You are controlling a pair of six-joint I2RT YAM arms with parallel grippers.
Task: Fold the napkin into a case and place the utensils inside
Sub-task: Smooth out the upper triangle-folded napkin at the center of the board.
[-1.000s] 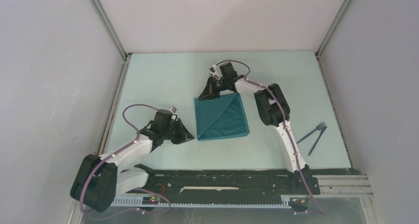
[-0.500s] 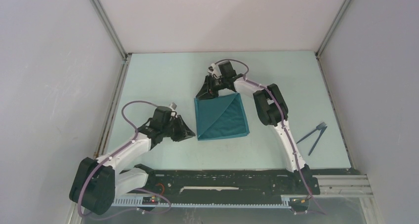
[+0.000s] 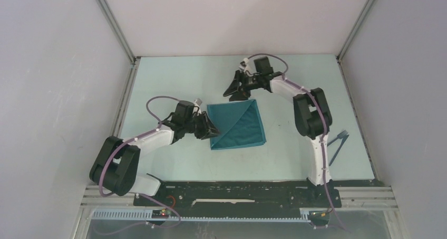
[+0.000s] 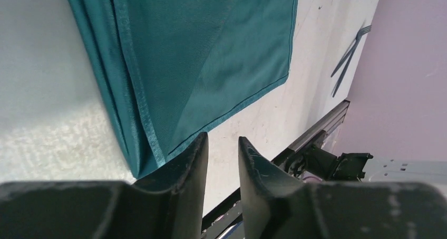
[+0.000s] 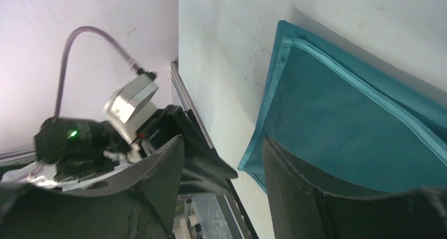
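The teal napkin lies mid-table, folded to a rough square with a diagonal flap across it. My left gripper is low at its left edge. In the left wrist view its jaws stand a little apart, open over bare table, with one finger at the napkin's near corner. My right gripper hangs open just beyond the far edge. Its fingers are wide apart above the napkin. The utensils lie crossed at the right; they also show in the left wrist view.
A black base rail runs along the near table edge. Grey walls close in the left, back and right. The left arm's wrist and camera appear in the right wrist view, close to the napkin's corner.
My right gripper let go of the napkin's far corner, opened wide and drew back to the right. My left arm slid right up to the napkin's left edge, and its jaws parted slightly.
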